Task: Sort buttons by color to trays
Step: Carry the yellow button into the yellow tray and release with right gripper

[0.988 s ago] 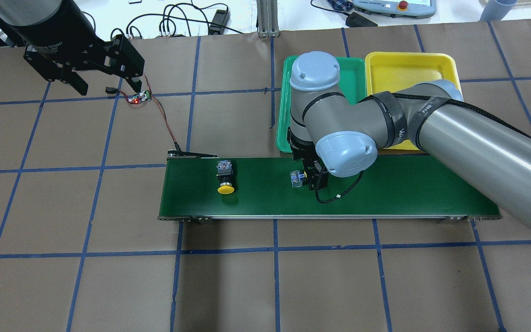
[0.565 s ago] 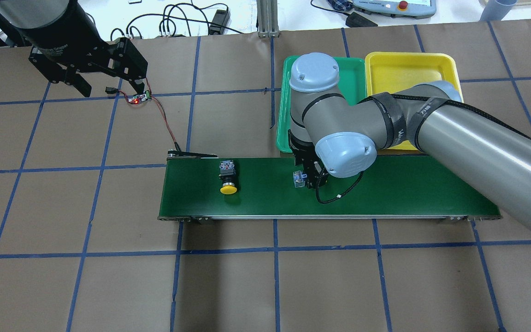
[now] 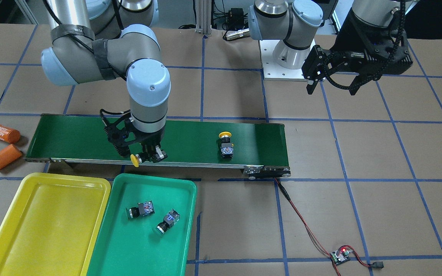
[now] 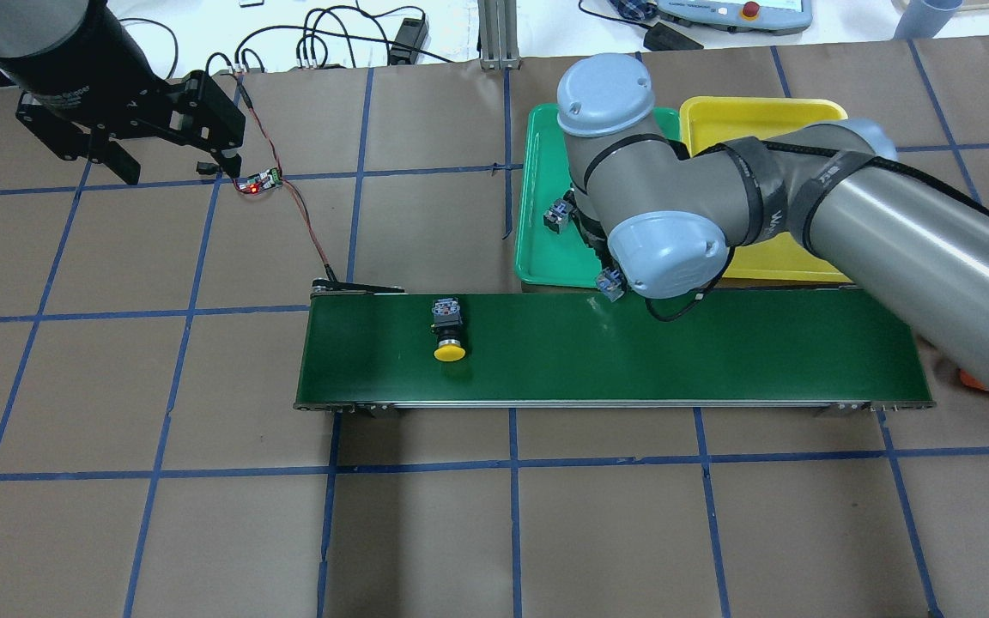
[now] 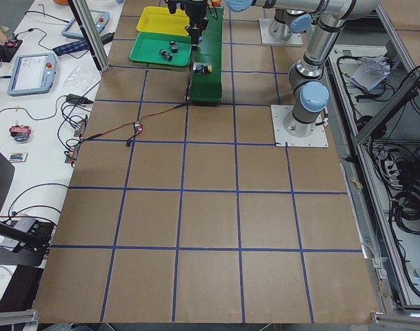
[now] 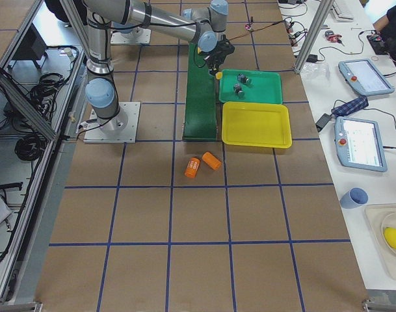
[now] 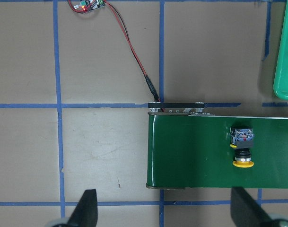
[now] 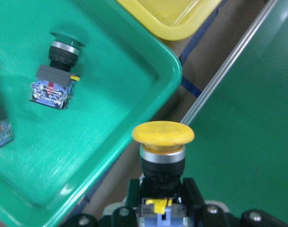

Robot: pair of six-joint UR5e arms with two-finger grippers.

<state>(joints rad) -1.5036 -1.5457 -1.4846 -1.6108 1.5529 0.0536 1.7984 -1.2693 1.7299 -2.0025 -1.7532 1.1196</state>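
Roughly half done. One green button [image 3: 139, 210] and the second green button [image 3: 167, 221] both lie in the green tray [image 3: 140, 253]. No button shows in the yellow tray [image 3: 40, 230], so two yellows are left.

The first yellow button [image 8: 162, 135] is clamped by its blocky body in the right arm's fingers [image 8: 193, 190], with the cap poking out ahead of them. It hangs over the strip of tabletop [image 4: 632, 532] between the conveyor belt [image 4: 718, 360] edge and the green tray's corner (not over the yellow tray yet). It looks mid-carry, with the drop to come.

The other yellow button [image 4: 448, 330] lies on its side on the belt, toward the left arm's end and apart from both arms. The left arm's fingers [image 7: 87, 208] are spread wide and hold nothing. They hover over the tabletop near the circuit board [image 4: 258, 181].
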